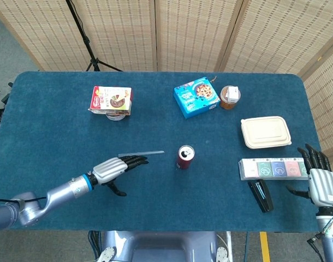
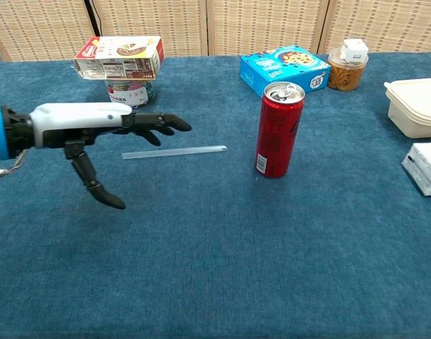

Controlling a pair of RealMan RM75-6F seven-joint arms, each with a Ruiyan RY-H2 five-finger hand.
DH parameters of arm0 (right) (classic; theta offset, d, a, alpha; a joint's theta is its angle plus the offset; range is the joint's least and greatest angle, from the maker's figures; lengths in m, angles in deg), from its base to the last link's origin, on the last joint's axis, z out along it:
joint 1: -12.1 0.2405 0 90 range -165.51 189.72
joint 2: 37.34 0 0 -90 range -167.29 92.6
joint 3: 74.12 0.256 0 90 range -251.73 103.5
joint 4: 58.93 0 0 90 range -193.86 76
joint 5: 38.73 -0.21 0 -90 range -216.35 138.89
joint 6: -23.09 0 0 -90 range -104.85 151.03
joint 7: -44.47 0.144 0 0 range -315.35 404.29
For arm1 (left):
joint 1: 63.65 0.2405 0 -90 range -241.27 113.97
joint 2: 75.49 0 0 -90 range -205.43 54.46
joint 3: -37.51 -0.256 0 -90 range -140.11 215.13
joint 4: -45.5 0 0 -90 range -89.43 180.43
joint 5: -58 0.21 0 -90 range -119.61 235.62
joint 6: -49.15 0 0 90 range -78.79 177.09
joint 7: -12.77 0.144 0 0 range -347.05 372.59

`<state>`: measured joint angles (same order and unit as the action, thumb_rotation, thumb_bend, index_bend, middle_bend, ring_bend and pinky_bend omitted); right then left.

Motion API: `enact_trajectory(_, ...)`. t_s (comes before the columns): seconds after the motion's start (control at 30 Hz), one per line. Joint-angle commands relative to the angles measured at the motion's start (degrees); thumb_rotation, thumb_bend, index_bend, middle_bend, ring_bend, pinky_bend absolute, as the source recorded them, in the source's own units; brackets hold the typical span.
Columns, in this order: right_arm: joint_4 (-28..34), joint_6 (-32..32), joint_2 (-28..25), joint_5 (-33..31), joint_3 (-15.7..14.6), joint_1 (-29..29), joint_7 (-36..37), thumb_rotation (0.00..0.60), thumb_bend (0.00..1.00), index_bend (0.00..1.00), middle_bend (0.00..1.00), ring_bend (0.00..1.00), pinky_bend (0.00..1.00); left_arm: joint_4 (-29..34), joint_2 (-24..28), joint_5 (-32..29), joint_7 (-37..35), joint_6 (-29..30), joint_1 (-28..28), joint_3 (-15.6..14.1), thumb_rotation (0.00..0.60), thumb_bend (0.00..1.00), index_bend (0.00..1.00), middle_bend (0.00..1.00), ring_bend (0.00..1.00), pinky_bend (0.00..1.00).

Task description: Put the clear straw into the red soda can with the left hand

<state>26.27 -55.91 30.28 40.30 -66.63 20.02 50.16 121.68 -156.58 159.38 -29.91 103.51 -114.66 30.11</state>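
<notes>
The clear straw (image 1: 141, 154) (image 2: 174, 151) lies flat on the blue table, to the left of the red soda can (image 1: 184, 156) (image 2: 279, 128), which stands upright with its top open. My left hand (image 1: 116, 168) (image 2: 102, 134) hovers just in front of the straw's left part, fingers stretched toward the can and thumb hanging down; it holds nothing. My right hand (image 1: 318, 181) hovers open at the table's right edge, far from both, and appears only in the head view.
A snack box on a jar (image 1: 111, 101) stands at the back left, a blue cookie box (image 1: 196, 96) and a lidded cup (image 1: 230, 96) at the back middle. A beige lunch container (image 1: 266, 132), a row of packets (image 1: 274, 168) and a black object (image 1: 261, 195) lie at the right.
</notes>
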Motion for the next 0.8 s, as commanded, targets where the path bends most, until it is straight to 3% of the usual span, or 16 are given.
enact_trajectory(0.03, -0.07, 0.05, -0.08, -0.14, 0.03, -0.03, 0.09, 0.6, 0.0, 0.08, 0.0, 0.0, 0.0, 0.04, -1.85, -1.39, -0.36, -1.83, -1.46, 1.47, 0.6, 0.0, 0.0, 0.0, 0.0, 0.13)
enact_trajectory(0.33, -0.21, 0.18, -0.24, -0.4, 0.12, -0.05, 0.36, 0.6, 0.0, 0.09, 0.0, 0.0, 0.0, -4.28, -7.63, -5.87, -3.35, -5.92, -3.54, 4.19, 0.6, 0.0, 0.0, 0.0, 0.0, 0.13)
enact_trajectory(0.8, -0.65, 0.66, -0.11, -0.88, 0.19, 0.13, 0.01, 0.6, 0.0, 0.09, 0.0, 0.0, 0.0, -12.71, -14.54, -8.49, -10.73, -9.96, -6.23, 5.46, 0.6, 0.0, 0.0, 0.0, 0.0, 0.13)
